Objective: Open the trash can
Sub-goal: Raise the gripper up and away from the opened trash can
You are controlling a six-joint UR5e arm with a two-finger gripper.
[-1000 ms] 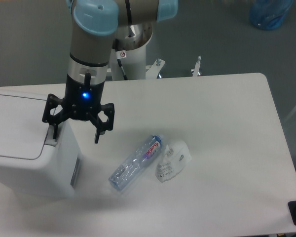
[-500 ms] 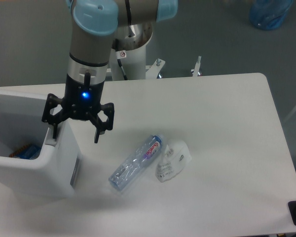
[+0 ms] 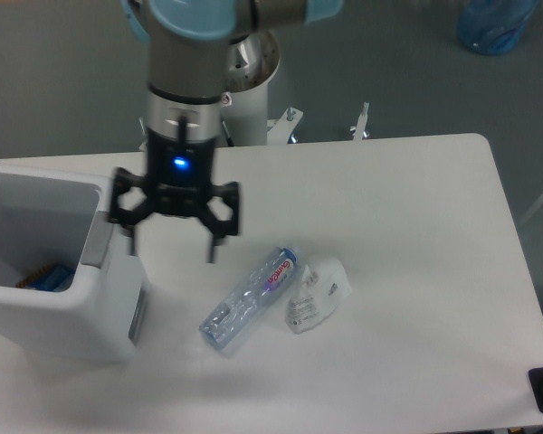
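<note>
Trash can [image 3: 63, 271] is sitting wide open at the tabletop's edge, off to one side of the jaws and a bit lower in frame, with its top gaping and some blue and orange stuff showing down inside. Its grey tab is lying just beside the nearer jaw, not touching as far as I can tell. The gripper [image 3: 170, 250] is hanging over bare white tabletop [image 3: 407, 226] with its jaws spread apart and gripping nothing, a blue light glowing on its body. On the other side of the jaws, a crushed clear plastic bottle [image 3: 250, 298] is lying flat, and a crumpled white bag [image 3: 318, 294] is touching it on the far side. Beyond the tabletop, grey floor is showing, with the arm's white pedestal [image 3: 244, 99] behind the jaws and something blue [image 3: 495, 23] sitting in the far corner.
</note>
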